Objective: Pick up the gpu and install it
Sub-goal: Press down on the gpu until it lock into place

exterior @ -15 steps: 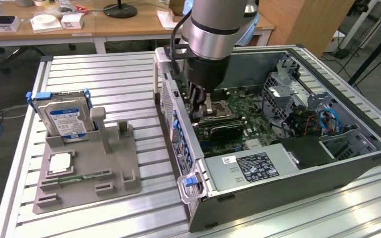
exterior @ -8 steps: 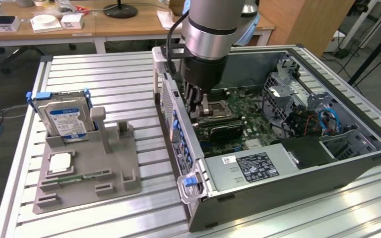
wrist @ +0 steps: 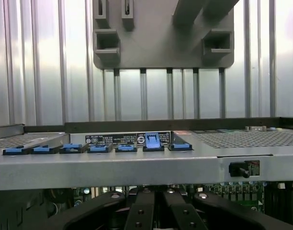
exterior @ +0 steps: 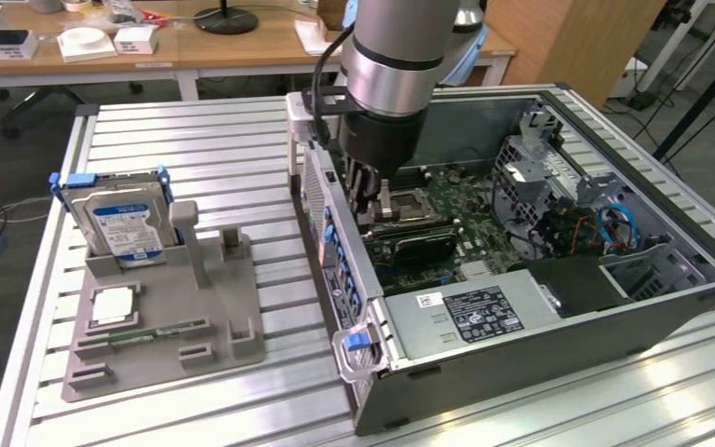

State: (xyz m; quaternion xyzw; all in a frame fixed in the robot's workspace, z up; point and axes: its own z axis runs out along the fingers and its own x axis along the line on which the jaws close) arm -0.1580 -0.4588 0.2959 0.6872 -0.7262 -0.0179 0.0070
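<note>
The gripper (exterior: 364,191) was lowered inside the open computer case (exterior: 655,307), just inside its rear wall, above the motherboard (exterior: 457,200). Its fingers (wrist: 146,211) were fully closed together; whether they clamped the gpu could not be told. The hard drive (exterior: 124,223) stood in the gray fixture (exterior: 165,349) on the table (exterior: 209,140).

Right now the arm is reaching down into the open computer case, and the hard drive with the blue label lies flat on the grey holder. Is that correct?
Not quite: the hard drive stands upright in the grey holder, not flat, as the exterior view shows. The arm does reach down into the open computer case.
</note>
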